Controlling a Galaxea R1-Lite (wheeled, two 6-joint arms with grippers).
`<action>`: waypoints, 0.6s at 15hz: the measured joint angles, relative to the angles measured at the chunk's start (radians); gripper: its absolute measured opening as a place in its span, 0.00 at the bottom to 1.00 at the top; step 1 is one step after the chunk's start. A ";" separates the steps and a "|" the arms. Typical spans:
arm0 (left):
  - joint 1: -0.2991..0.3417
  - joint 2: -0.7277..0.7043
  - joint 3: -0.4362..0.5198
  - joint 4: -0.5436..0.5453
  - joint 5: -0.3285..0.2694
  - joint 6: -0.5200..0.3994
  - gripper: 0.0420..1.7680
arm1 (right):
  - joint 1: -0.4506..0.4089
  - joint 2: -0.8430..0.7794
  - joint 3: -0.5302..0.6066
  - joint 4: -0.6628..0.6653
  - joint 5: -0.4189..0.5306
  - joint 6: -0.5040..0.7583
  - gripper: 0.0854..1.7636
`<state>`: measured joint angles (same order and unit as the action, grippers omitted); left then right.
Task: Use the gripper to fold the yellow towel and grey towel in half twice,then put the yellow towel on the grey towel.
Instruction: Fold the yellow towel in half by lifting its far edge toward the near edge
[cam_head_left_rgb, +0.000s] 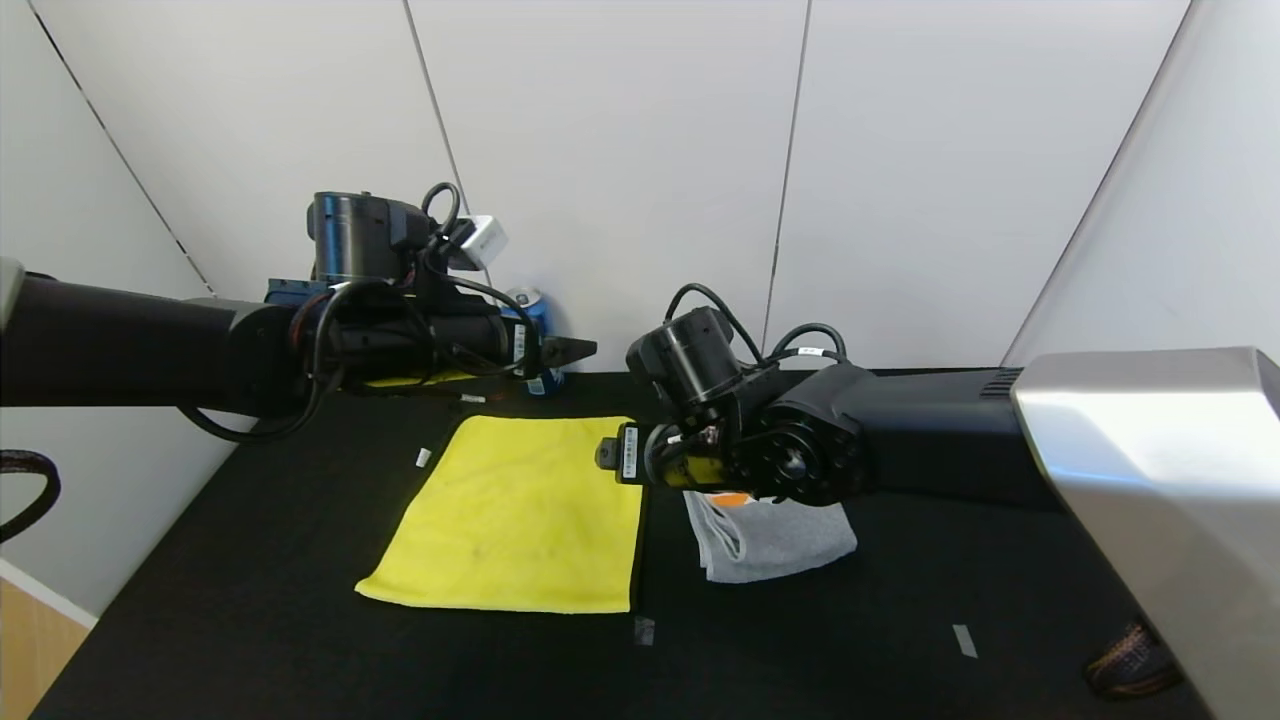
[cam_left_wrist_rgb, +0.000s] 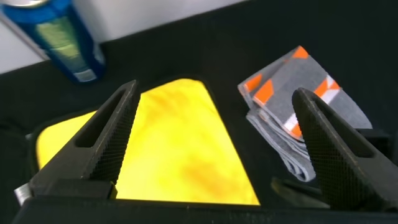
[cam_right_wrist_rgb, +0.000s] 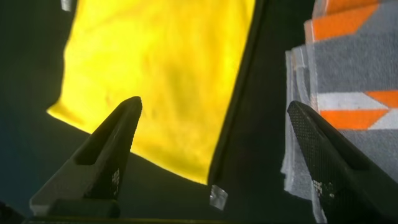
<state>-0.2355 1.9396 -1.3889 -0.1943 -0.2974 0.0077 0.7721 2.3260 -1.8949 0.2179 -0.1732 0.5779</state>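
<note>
While the grey towel (cam_head_left_rgb: 770, 540) lies folded small on the table (cam_head_left_rgb: 300, 640), the yellow towel (cam_head_left_rgb: 515, 515) just left of it is flat and unfolded, so I judge its first fold comes next: pinch an edge and carry it over. Above the gap between both, the right claw (cam_right_wrist_rgb: 211, 155) hangs spread, empty. Above the yellow towel, the left claw (cam_left_wrist_rgb: 211, 149) hovers spread; a blue can (cam_head_left_rgb: 530, 335) stands behind, clear of the work.
</note>
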 joint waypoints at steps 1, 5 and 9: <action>0.020 -0.006 -0.003 0.011 0.000 0.003 0.97 | 0.003 0.001 -0.021 0.000 0.006 0.000 0.96; 0.137 -0.063 -0.007 0.129 -0.008 0.037 0.97 | 0.031 0.018 -0.076 -0.003 0.031 -0.021 0.96; 0.298 -0.121 0.037 0.278 -0.084 0.155 0.97 | 0.060 0.031 -0.080 -0.001 0.060 -0.020 0.96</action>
<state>0.0623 1.8183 -1.3523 0.0834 -0.3817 0.1628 0.8317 2.3572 -1.9749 0.2164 -0.1136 0.5579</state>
